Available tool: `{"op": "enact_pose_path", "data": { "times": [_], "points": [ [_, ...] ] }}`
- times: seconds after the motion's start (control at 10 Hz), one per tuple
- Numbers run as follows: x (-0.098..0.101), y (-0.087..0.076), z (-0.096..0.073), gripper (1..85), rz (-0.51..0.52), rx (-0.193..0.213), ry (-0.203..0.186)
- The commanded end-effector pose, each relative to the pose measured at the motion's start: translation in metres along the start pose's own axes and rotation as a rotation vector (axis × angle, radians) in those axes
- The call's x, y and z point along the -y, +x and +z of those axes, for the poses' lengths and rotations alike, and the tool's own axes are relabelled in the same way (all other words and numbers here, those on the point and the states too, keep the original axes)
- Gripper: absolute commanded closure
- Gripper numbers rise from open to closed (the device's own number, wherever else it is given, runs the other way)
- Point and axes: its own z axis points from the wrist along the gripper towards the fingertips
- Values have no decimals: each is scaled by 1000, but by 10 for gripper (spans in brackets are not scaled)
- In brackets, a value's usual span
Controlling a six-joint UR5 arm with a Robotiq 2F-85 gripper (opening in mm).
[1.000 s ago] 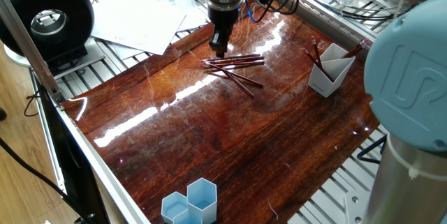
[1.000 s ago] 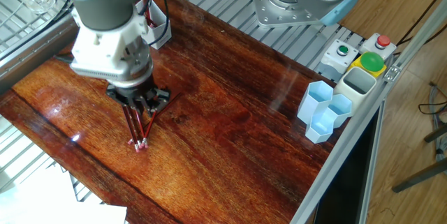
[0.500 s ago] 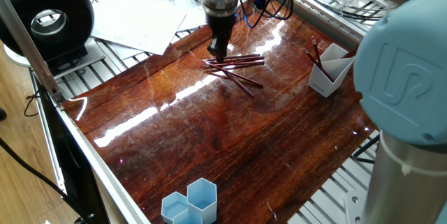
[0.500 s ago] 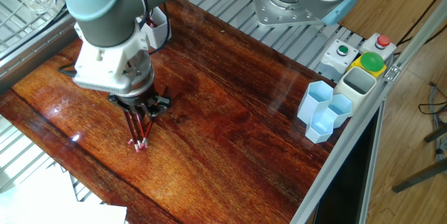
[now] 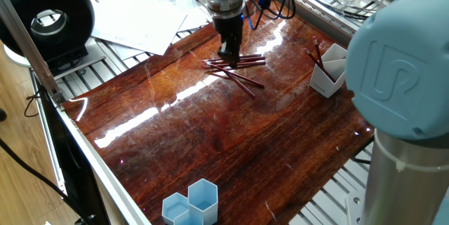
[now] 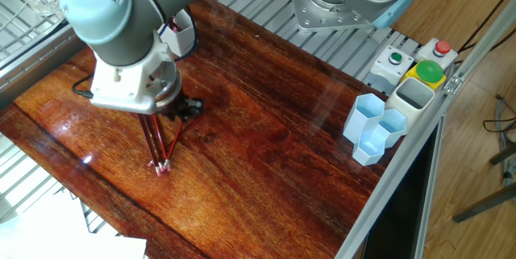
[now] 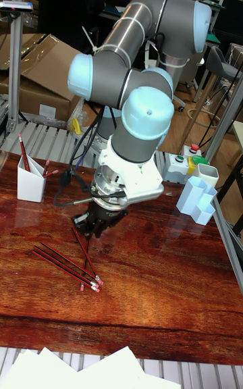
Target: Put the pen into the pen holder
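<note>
1. Since a second ago the gripper [image 5: 230,51] has slid a little along the pile of pens [image 5: 236,69], away from their eraser ends and toward the middle, and the arm's big grey elbow now fills more of the right side in one fixed view.
2. Right now the gripper hangs low, pointing straight down over the pens, its fingertips a few centimetres above the top of the pile.
3. The jaws are partly open and do not have hold of a pen; the wrist largely hides them in the other fixed view, but they show in the tall fixed view.
4. Those pens [image 7: 67,261] are dark red with pale eraser tips, lying loose and crossed on the glossy wooden table [image 5: 210,134], some near parallel, a couple slanting off.
5. Well apart from the pile, near the table's edge, stands the white pen holder [image 5: 330,71] with its slanted rim; it has red pens upright in it already [image 7: 30,178].
6. Light blue hexagonal cups [image 6: 372,128] sit at the opposite edge of the table, beside a button box [image 6: 419,69].
7. Loose white papers [image 5: 140,18] lie off the wood beyond the gripper, near a black round device [image 5: 45,20].
</note>
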Motion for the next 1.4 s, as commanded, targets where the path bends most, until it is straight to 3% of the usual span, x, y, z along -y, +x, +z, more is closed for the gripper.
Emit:
{"op": "enact_pose_path", "data": {
  "times": [0.0, 0.2, 0.5, 0.8, 1.3],
  "points": [
    [1, -17, 15, 567, 24, -7, -1],
    [6, -29, 27, 567, 41, -22, 0],
    [14, -17, 26, 570, 37, -72, 31],
    [6, -22, 26, 570, 62, -70, 2],
    [14, -34, 32, 570, 66, -70, 34]
  ]
}}
